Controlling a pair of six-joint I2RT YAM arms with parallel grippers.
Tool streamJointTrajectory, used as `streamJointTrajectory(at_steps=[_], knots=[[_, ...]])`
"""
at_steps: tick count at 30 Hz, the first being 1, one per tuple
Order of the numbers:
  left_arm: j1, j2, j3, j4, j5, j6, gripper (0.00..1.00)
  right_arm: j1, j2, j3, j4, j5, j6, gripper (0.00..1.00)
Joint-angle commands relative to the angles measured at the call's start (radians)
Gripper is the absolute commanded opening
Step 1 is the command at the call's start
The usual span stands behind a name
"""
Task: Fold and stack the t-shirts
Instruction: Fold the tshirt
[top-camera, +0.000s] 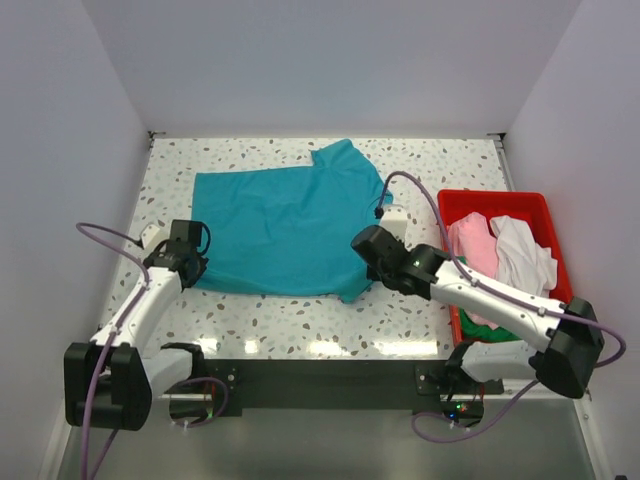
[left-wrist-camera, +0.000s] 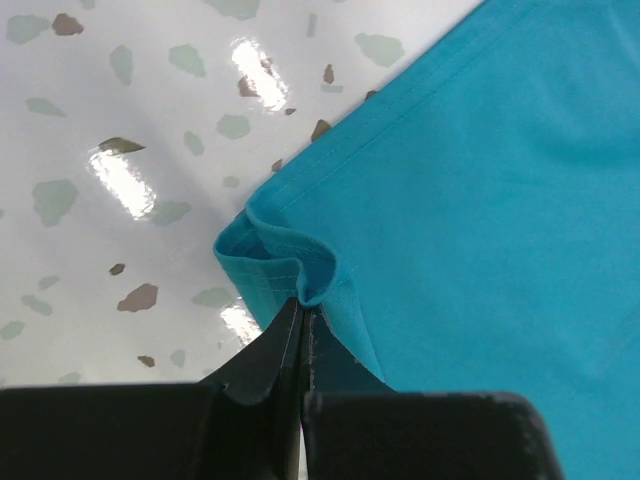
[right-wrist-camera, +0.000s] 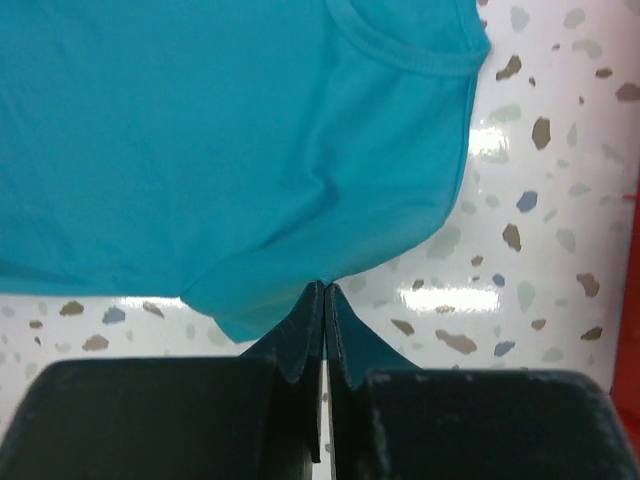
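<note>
At the near left corner of the plain teal cloth t-shirt (left-wrist-camera: 480, 200), the left gripper (left-wrist-camera: 302, 312) has its black fingers pinched together on a bunched fold of hem. The right gripper (right-wrist-camera: 323, 290) is likewise clamped on the shirt's near right edge, a curved lobe of cloth meeting its tips. Between them the shirt lies spread mostly flat on the white speckled terrazzo table (top-camera: 300, 320), one sleeve pointing to the far side. To the right stands a red plastic bin (top-camera: 545, 205) holding a crumpled pink shirt (top-camera: 470, 240), a white shirt (top-camera: 525, 250) and a bit of green cloth (top-camera: 480, 325).
</note>
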Motion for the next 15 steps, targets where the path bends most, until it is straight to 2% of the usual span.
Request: streamJointTrajectory(at_steps=[1, 15], knots=[[0.010, 0.057, 0.069, 0.086, 0.009, 0.036, 0.00, -0.096, 0.072, 0.094, 0.066, -0.005, -0.123, 0.00], [0.094, 0.223, 0.127, 0.195, 0.060, 0.069, 0.00, -0.270, 0.349, 0.326, 0.179, -0.124, -0.261, 0.00]])
